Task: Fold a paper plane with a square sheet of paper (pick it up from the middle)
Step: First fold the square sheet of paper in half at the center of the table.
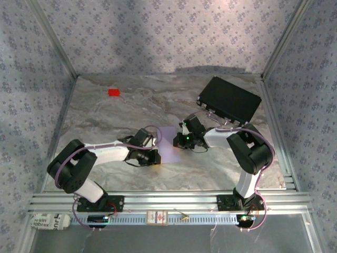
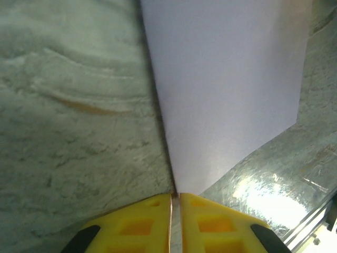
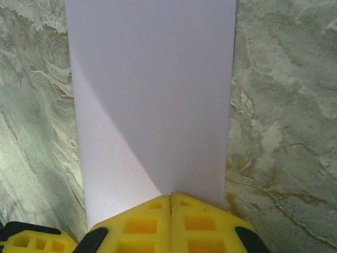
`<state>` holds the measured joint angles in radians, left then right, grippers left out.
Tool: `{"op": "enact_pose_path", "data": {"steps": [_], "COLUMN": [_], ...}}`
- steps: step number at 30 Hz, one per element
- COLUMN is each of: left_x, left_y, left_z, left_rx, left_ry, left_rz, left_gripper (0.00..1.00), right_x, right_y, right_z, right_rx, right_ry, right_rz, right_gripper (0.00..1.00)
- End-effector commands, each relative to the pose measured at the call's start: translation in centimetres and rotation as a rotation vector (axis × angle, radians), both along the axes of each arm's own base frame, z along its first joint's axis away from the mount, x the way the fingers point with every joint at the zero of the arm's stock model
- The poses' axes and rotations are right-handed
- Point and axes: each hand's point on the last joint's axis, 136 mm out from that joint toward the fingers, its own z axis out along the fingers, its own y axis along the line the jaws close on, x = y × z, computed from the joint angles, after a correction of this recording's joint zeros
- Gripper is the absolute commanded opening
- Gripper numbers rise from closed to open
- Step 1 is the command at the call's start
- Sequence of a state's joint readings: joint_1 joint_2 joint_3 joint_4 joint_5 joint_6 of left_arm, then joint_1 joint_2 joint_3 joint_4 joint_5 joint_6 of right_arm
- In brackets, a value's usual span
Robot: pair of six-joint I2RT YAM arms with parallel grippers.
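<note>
Nearest me, the left arm [image 1: 100, 155] and the right arm [image 1: 247, 150] rise from the near edge of the counter [image 1: 105, 113] and bend inward to meet over its middle. Between them is the square sheet of paper [image 1: 169, 145], pale lilac, flanked on opposite sides: the left arm on its left, the right arm on its right.

I judge this to be an early step, since no centre crease shows on it. To do it well, I should move both arms as one, so the thin paper neither sags nor tears between them. I should bring one edge squarely over the other before any pressing, because a skewed first fold would spoil the plane's point. Slow, level travel suits paper this light.

From the left wrist camera, the left fingers [image 2: 150, 213] are yellow and slightly apart with no paper between them. They are at what looks like a corner of the sheet, which fans away from them. From the right wrist camera, the right fingers [image 3: 145, 216] are closed flat on the sheet's near edge, about midway along it. I cannot tell whether the sheet rests on the counter or hangs just above it.

Farther back, well apart from the work, a small red block [image 1: 114, 92] lies at the far left and a black case [image 1: 229, 98] at the far right — the fingers touch neither.
</note>
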<state>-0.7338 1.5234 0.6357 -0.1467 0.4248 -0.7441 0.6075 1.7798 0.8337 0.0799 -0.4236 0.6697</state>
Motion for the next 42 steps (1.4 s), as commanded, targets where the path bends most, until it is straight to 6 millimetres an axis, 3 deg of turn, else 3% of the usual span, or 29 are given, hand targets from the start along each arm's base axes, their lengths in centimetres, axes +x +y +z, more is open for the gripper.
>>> {"op": "enact_pose_path", "data": {"steps": [1,9,14,20,26,30,37,42], "left_x": [-0.8,1.1,2.4,2.2,0.0,-1.5,-2.4,-1.7], "left_y": [0.5,-0.4,-2.4,-4.4,-2.6,-1.2,0.1,-0.8], "left_z": [0.2,3.8,5.2,3.6,-0.6,-2.3,-2.8,-0.5], "left_rx": [0.025,-0.043,-0.169,-0.236,-0.154,-0.108,-0.054,-0.120], "left_ry": [-0.018,-0.127,-0.122,-0.022,0.077,0.120,0.105,0.048], "left_rz": [-0.038,0.024,0.057,0.029,0.027,0.026,-0.019,-0.029], "left_gripper": [0.13,0.12,0.12,0.12,0.12,0.11,0.12,0.13], "right_x": [-2.8,-2.8,-2.9,-2.9,-2.8,-2.9,-2.9,-2.7], "right_y": [-2.9,-2.9,-3.0,-3.1,-3.0,-3.1,-3.2,-2.9], "right_z": [-4.0,-3.7,-3.8,-3.9,-3.9,-3.8,-3.8,-3.5], "right_rx": [-0.149,-0.148,-0.152,-0.153,-0.154,-0.157,-0.159,-0.144], "right_ry": [0.129,0.122,0.123,0.124,0.122,0.122,0.119,0.112], "right_rz": [-0.032,-0.031,-0.032,-0.035,-0.036,-0.034,-0.032,-0.021], "right_gripper": [0.00,0.00,0.00,0.00,0.00,0.00,0.00,0.00]}}
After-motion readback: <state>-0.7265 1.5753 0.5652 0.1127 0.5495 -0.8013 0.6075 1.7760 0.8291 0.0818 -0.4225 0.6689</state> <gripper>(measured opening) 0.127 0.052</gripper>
